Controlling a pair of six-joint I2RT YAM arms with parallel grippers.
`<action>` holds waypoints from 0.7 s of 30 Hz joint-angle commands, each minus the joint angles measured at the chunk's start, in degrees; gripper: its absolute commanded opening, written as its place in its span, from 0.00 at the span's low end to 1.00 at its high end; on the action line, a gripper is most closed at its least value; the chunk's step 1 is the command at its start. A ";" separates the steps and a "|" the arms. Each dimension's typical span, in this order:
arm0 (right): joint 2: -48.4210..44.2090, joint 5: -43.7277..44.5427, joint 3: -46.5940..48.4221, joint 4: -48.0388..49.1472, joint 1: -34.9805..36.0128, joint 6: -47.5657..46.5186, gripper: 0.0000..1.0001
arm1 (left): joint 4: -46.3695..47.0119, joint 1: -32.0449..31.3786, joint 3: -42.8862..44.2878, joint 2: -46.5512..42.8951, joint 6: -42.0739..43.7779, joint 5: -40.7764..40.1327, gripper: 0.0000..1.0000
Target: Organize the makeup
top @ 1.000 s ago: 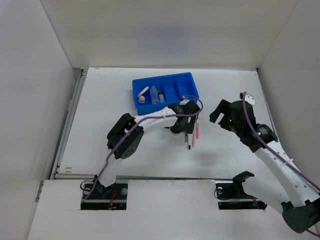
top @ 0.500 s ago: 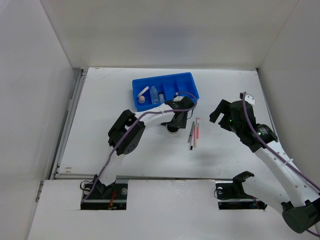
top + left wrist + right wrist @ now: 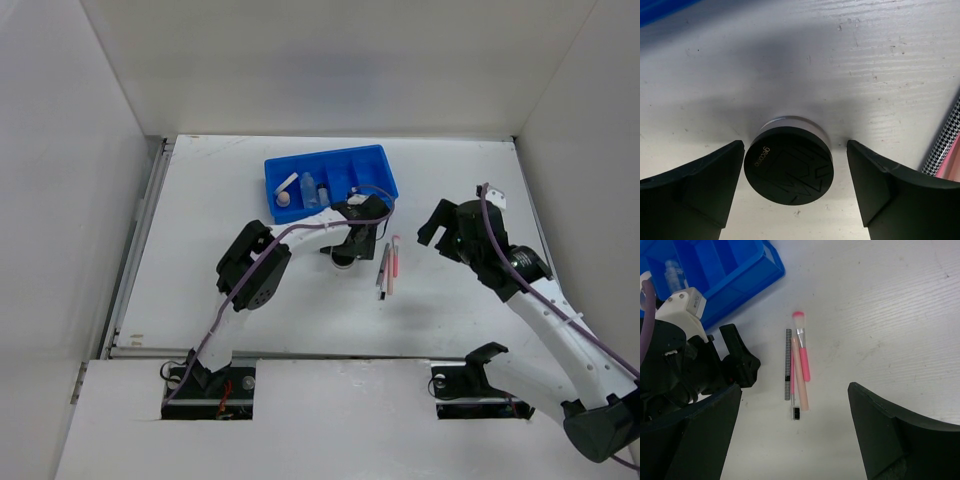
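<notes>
A round black jar with a pale base stands on the white table between the fingers of my left gripper, which is open, with a clear gap on the right side. From above, that gripper hangs over the jar just below the blue tray. Thin pink and dark pencils lie side by side on the table, also visible from above as pencils. My right gripper is open and empty above them. In the tray lie a tan sponge and two small clear bottles.
The tray's right-hand compartments hold nothing I can see. White walls close in the table on the left, back and right. A metal rail runs along the left edge.
My left gripper has moved slightly left and down around the jar, beside the pencils lying together on the table. The right arm has hardly moved.
</notes>
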 commanded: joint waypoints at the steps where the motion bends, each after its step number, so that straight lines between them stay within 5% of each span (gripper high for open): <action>1: -0.21 -0.31 -0.03 1.52 0.03 -0.19 0.94 | -2.40 -0.47 0.45 -3.03 -1.08 -0.06 0.79; 7: -0.21 -0.31 -0.03 1.52 0.03 -0.19 0.94 | -2.40 -0.47 -0.61 -3.02 -2.84 1.08 0.74; 14: -0.21 -0.31 -0.03 1.52 0.03 -0.19 0.94 | -4.22 -0.47 -2.10 -5.74 -3.38 -1.37 0.35; 21: -0.73 0.74 -0.03 1.52 0.03 -0.19 0.94 | -10.03 1.27 9.57 -9.62 2.60 -4.89 0.22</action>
